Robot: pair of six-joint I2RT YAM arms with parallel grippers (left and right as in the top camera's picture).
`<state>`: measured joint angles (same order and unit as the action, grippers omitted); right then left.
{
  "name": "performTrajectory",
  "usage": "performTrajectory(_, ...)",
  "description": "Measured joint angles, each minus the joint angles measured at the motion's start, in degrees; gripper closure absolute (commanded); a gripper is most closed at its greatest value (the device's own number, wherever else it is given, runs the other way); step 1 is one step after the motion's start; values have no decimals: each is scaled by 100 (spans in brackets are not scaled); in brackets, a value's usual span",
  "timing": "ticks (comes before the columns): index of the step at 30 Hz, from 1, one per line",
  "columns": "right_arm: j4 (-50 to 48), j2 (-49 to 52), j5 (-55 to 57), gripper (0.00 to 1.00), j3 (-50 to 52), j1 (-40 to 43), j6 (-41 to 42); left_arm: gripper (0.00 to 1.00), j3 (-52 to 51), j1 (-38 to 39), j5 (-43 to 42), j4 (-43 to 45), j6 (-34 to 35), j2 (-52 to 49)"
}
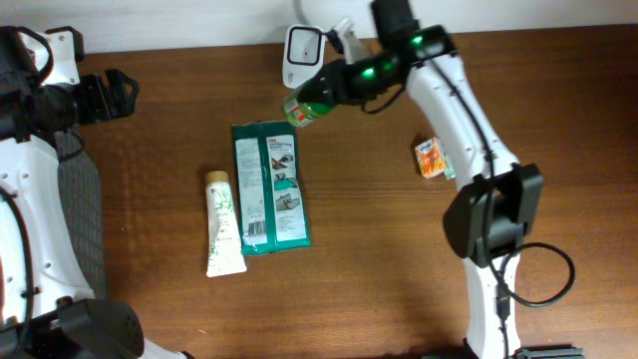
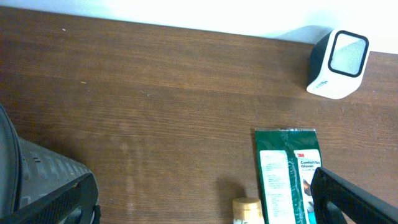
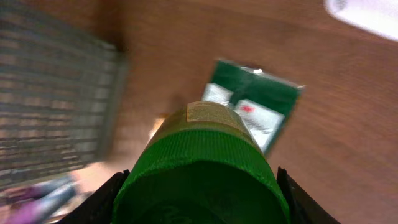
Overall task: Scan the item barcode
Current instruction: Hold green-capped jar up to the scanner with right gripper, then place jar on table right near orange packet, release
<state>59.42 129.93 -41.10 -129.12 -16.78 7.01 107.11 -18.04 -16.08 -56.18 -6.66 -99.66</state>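
Bottle held in the right pincer, just beside the scanner

Bottle (image 1: pixel 302 110), green with a green ribbed cap, sits between the fingers of the right pincer (image 1: pixel 317 98), which are closed onto its sides. From overhead it sticks out past the fingertips, lifted off the table (image 1: pixel 379 259). The white scanner (image 1: pixel 302 55) is just beyond it, though whether the two touch cannot be told.

The right wrist view adds the grip itself. The cap (image 3: pixel 202 174) fills the space between the two dark fingers (image 3: pixel 102 202), one on each side. That view is blurred. Ahead of the pincer, past the bottle's pale label, lies a green packet (image 3: pixel 258 106). A grey basket (image 3: pixel 56 93) is off to one side, and a white smear at the top corner is probably the scanner.

The overhead view shows the tube (image 1: pixel 224 221) lying beside the green packet. It also shows a small orange packet (image 1: pixel 431 158) back along the right arm, well away from the fingertips.

The left pincer (image 1: pixel 110 95) is far from the bottle, fingers spread wide and empty. Its own view shows the scanner's window ahead of it, the packet's printed face and the tube's cap (image 2: pixel 247 210), but not the bottle.
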Motion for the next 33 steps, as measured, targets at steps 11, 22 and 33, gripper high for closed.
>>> performTrajectory(11, -4647, 1102, 4920, 47, -2, -898, -4804, 1, 0, 0, 0, -4, 0, 0)
performTrajectory(22, -5571, 1384, 4983, 46, 11, -538, -6518, 1, 0, 0, 0, 0, 2, 0)
performTrajectory(33, -4597, 1104, 4398, 46, 13, -540, -5429, 1, 0, 0, 0, 4, 0, 0)
